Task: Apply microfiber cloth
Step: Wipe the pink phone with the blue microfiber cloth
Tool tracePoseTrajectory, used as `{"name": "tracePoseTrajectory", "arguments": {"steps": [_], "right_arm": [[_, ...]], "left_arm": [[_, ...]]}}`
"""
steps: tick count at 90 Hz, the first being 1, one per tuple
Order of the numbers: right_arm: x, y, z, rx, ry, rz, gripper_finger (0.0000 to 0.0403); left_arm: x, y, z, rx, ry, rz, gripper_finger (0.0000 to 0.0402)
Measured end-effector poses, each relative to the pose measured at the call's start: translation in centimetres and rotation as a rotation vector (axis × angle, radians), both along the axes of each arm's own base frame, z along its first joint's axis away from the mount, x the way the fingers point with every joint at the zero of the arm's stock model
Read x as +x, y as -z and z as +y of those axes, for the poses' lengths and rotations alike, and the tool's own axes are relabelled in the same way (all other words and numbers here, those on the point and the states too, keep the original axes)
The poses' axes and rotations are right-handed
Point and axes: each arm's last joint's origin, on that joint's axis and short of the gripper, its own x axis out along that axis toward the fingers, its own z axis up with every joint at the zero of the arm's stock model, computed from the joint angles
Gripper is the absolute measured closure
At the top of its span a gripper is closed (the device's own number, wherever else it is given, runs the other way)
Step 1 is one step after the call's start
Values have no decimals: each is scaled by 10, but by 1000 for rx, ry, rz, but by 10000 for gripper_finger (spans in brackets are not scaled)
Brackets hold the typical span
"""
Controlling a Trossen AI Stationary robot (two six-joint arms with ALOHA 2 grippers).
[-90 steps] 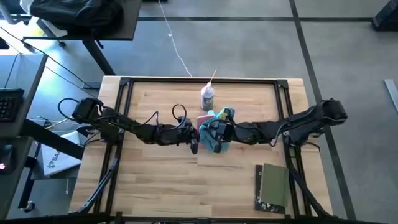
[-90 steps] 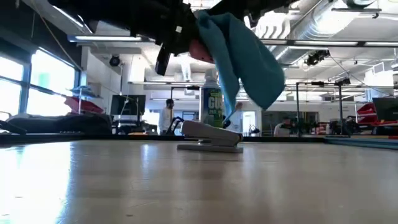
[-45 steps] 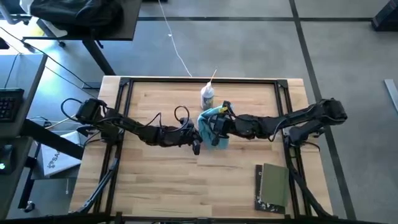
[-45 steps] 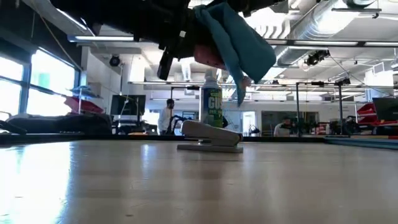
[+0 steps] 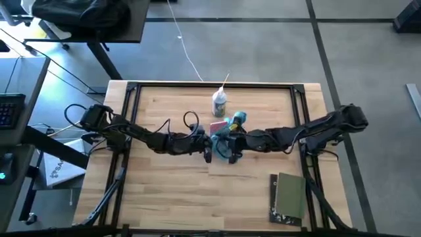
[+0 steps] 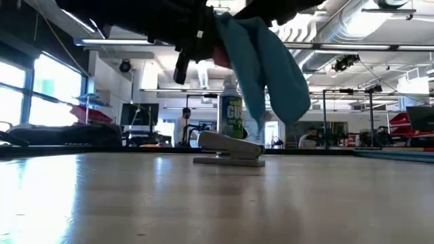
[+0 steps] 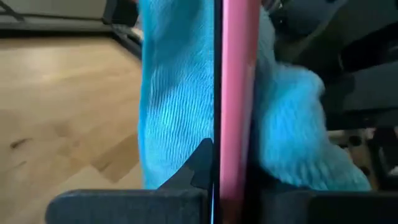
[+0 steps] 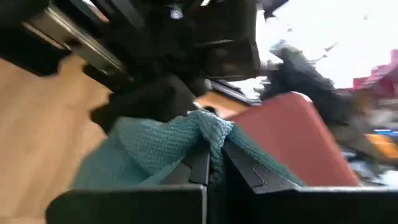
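The turquoise microfiber cloth (image 6: 266, 64) hangs in the air over the table's middle, with my right gripper (image 5: 228, 143) shut on it. My left gripper (image 5: 208, 146) is shut on a flat pink thing (image 7: 237, 87), also held off the table. The cloth (image 7: 171, 106) lies against both faces of that pink thing. Below them a pale grey oblong thing (image 6: 228, 148) rests on the table in front of a small bottle (image 6: 232, 115). My left gripper pinches the flat pink thing across its two faces at one end (image 7: 231, 186). It reaches level from the table's left. The thing is lifted clear, lying roughly flat between the fingers (image 7: 198, 167). My right gripper pinches a bunched fold of the cloth (image 8: 210, 134) between its two fingers (image 8: 245, 169), coming level from the table's right. The cloth is clear of the table, draped against the pink thing (image 8: 292, 140), with its loose part (image 6: 274, 88) hanging slack below.
A dark olive-green book (image 5: 289, 197) lies flat near the table's front right corner. The bottle (image 5: 219, 102) stands just beyond the two grippers. A black frame (image 5: 131, 99) borders the wooden table. People show in the room beyond the table.
My right gripper has gone toward the table's far edge and come back toward the near edge, drawing the cloth along the pink thing. The cloth's hanging part rose and bunched up, then dropped and hangs long again.
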Motion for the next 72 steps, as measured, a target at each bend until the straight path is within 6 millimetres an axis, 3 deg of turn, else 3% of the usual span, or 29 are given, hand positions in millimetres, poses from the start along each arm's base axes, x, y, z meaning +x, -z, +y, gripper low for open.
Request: {"name": "tracePoseTrajectory", "arguments": {"steps": [20,54,72], "right_arm": [[-13,-20,-6,-62,82,-47,403],[0,-15,-1,-35,23,-111,403],[0,-28,-2,-37,20,-95,403]], "left_arm": [[0,0,-3,-9,22,1,391],[1,-3,6,37,-7,-14,392],[1,-4,6,245,-54,38,392]]}}
